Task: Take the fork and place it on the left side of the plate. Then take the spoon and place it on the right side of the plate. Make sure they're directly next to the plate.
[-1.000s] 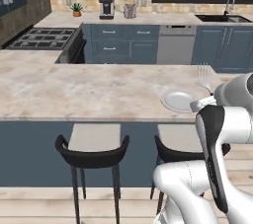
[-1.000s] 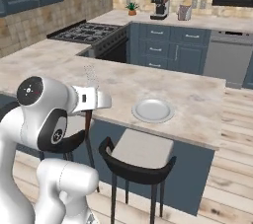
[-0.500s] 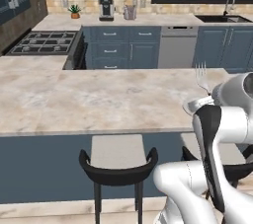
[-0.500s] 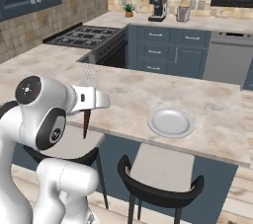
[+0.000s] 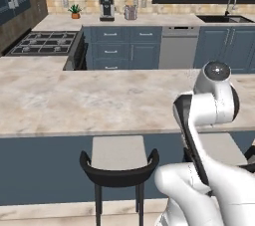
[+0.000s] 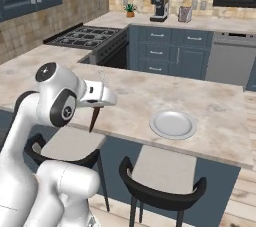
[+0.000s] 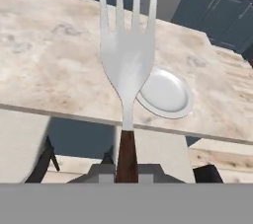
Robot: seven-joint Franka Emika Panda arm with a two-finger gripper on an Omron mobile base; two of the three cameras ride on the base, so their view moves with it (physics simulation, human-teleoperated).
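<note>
My gripper [image 6: 106,99] is shut on the fork [image 6: 102,77], holding it upright above the near edge of the marble counter [image 6: 225,106], tines up and dark handle hanging below. In the hand view the fork [image 7: 126,60] fills the middle, its dark handle clamped between the gripper [image 7: 127,171] fingers. The round pale plate [image 6: 172,123] lies on the counter to the right of the gripper, well apart from it, and sits just behind the fork's neck as the plate [image 7: 166,93] in the hand view. The spoon is out of view.
Black stools [image 6: 160,191] [image 5: 119,163] stand under the counter's near edge. A stove [image 5: 42,43] is at the back left, with a coffee machine [image 5: 106,7] and a sink [image 5: 224,18] on the rear counter. The robot's own arm [image 5: 209,100] blocks the right of the left base view.
The base has driven sideways, so the whole scene has shifted in both base views and the plate now appears farther right. The gripper still holds the fork the same way.
</note>
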